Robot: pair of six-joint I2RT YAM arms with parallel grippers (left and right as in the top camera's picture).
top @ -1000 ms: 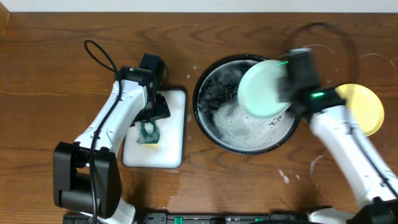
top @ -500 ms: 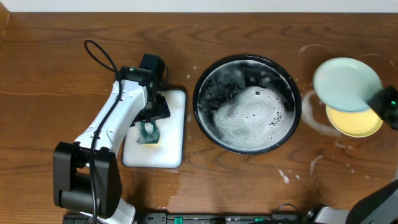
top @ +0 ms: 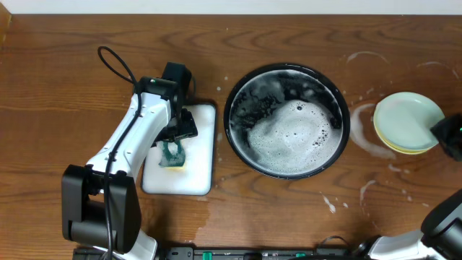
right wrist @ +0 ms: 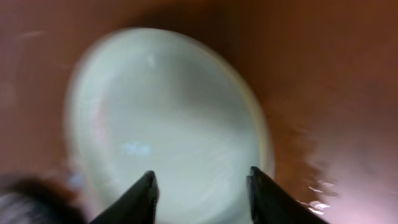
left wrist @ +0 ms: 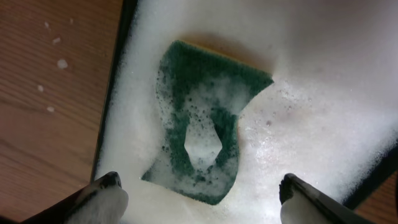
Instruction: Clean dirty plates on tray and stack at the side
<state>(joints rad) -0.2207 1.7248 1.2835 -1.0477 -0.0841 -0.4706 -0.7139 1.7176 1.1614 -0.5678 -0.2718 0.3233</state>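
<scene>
Mint plate point(top: 408, 119) is stacked on the yellow plate point(top: 415, 150), right of the sudsy tray point(top: 245, 108).
Right gripper point(right wrist: 202, 180) is held apart over the stack; left gripper point(left wrist: 199, 186) is spread above the sponge point(left wrist: 199, 118).

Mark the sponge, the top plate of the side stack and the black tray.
sponge point(left wrist: 183, 93): left wrist view, green scrubbing face.
mint plate point(top: 408, 119): overhead view, centre of its well.
tray point(top: 230, 119): overhead view, left rim.

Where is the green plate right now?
Overhead, the mint-green plate rests on the yellow plate at the far right, right of the sudsy black tray.
</scene>
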